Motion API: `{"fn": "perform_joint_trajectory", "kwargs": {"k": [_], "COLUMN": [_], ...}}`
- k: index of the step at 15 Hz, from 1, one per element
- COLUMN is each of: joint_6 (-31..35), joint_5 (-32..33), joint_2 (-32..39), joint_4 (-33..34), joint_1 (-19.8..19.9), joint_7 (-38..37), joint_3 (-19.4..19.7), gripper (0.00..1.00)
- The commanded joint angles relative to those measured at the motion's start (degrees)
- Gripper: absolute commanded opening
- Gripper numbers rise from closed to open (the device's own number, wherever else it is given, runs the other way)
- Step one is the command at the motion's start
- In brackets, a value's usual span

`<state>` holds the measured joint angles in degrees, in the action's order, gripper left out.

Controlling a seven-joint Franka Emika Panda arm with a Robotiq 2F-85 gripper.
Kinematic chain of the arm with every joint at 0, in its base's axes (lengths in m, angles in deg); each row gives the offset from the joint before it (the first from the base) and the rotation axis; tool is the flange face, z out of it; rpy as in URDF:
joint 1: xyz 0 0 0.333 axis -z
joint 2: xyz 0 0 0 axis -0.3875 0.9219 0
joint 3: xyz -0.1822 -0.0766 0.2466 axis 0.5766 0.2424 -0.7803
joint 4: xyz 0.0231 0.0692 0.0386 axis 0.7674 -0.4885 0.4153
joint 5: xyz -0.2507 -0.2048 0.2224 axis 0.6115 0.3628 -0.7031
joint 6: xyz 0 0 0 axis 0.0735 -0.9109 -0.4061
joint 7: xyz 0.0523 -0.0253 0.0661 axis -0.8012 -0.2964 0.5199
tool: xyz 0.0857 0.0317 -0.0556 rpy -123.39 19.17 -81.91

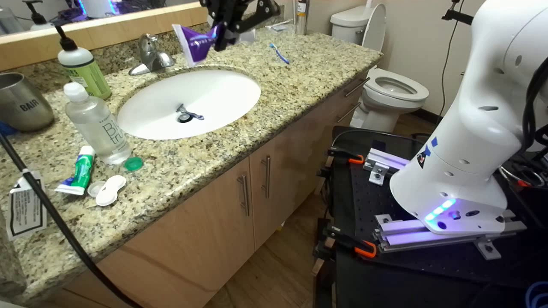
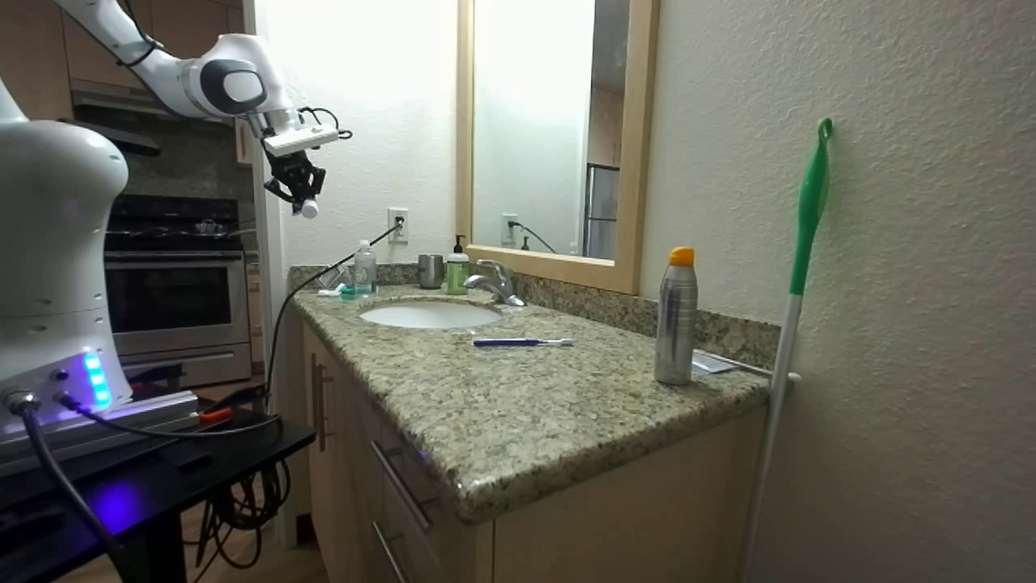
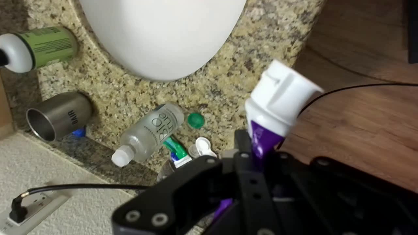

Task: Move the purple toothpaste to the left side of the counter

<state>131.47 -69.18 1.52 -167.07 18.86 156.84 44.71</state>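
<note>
The purple toothpaste (image 1: 198, 44) is a purple tube with a white cap. My gripper (image 1: 221, 40) is shut on it near its cap end and holds it in the air. In the wrist view, the white cap end of the purple toothpaste (image 3: 265, 138) sticks out past the fingertips of the gripper (image 3: 256, 158); the fingers hide part of its body. In an exterior view, the gripper (image 2: 299, 197) is high above the sink end of the counter (image 2: 518, 405), with the cap end of the toothpaste (image 2: 309, 209) facing out. The speckled granite counter (image 1: 192, 171) also shows in the wrist view (image 3: 225, 101).
A clear bottle (image 1: 96, 124), green soap bottle (image 1: 87, 70), metal cup (image 1: 25, 105), green-and-blue tube (image 1: 81, 169) and white lens case (image 1: 110, 190) stand or lie beside the sink (image 1: 231, 98). A black cable (image 1: 51, 214) crosses the counter end. A toothbrush (image 2: 518, 342) and spray can (image 2: 677, 324) are beyond the sink.
</note>
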Motion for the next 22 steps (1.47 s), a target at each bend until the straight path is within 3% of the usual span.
{"fn": "perform_joint_trajectory", "kwargs": {"k": [1,2,3,5,10,13,15,16,18,19,22], "joint_6": [0.2,0.3,0.4,1.4,8.0,8.5,6.9,7.7,7.7,7.6,1.9], "joint_5": [2.6,2.9,3.0,5.8,6.8,13.2,16.4,14.8,15.6,15.6,11.9], "joint_2": [-0.3,-0.5,-0.5,3.0,16.0,22.9,25.0,21.7,24.1,24.6,29.4], "joint_4": [0.2,0.2,0.2,1.7,14.0,23.1,27.3,22.6,25.9,26.4,31.5], "joint_1": [-1.9,-2.0,-2.0,-0.2,-1.0,1.3,0.9,-1.4,-1.0,-0.9,-2.4], "joint_7": [-3.9,-5.1,-5.4,-7.5,-23.3,-33.1,-37.3,-35.4,-36.8,-36.8,-30.4], "joint_3": [0.2,-0.6,-0.7,-1.5,-5.7,-8.8,-8.4,-6.8,-7.0,-7.0,-4.8], "gripper": [0.08,0.08,0.02,0.02,0.02,0.02,0.02,0.08,0.08,0.02,0.02]}}
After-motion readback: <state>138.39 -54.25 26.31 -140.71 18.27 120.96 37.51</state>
